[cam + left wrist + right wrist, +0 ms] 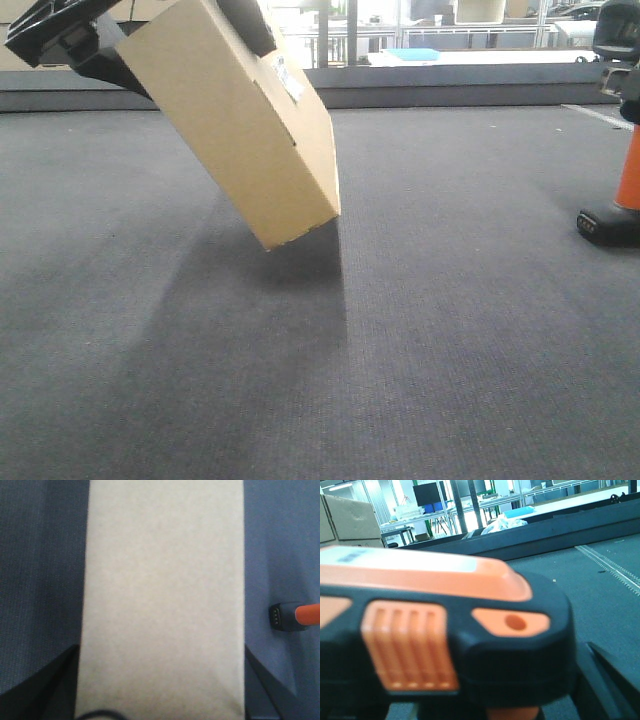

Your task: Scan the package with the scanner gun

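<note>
Currently the left end effector [190,45] pinches the flat brown cardboard package [240,130] at its upper end, tilted over the grey tabletop [400,350]. Expect it to be light, stiff and crushable. The orange-handled scanner gun [628,170] stands well apart; the right end effector's state cannot be told.

package [235,130]: plain brown | scanner gun [445,630]: orange and black | carpet [450,350]: dark grey

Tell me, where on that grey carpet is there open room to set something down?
The widest free patch is the grey carpet in the foreground, in front of the tilted package and the scanner gun. The strip between those two is also bare, back to the dark ledge. It is tight only under the package's low corner and around the scanner's foot.
</note>
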{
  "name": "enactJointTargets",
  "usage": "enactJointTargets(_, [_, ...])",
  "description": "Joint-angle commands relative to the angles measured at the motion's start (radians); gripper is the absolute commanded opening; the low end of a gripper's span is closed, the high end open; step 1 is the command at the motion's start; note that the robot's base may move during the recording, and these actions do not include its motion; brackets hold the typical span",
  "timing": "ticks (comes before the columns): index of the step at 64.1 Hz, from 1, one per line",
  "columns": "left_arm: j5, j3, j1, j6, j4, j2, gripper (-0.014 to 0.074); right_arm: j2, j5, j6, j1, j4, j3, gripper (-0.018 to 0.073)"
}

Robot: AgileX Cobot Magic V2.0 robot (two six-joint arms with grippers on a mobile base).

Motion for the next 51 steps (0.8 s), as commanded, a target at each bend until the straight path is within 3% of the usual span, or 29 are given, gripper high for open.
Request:
enactJointTargets(1, [-0.023,-0.007,-0.006,0.001,0.004,-0.003,-0.0111,0.002,0.000,0.001,-0.004,-0.010,-0.002,0.0563])
enactJointTargets(33, [-0.023,-0.007,-0.006,0.001,0.004,-0.003,-0.0111,-0.206,0.164,0.001,-0.004,-0.037,0.111,0.0563])
enactJointTargets(51, [-0.023,-0.007,-0.006,0.001,0.004,-0.003,-0.0111,-0.446,0.443,0.001,-0.004,-0.072,0.178,0.0559])
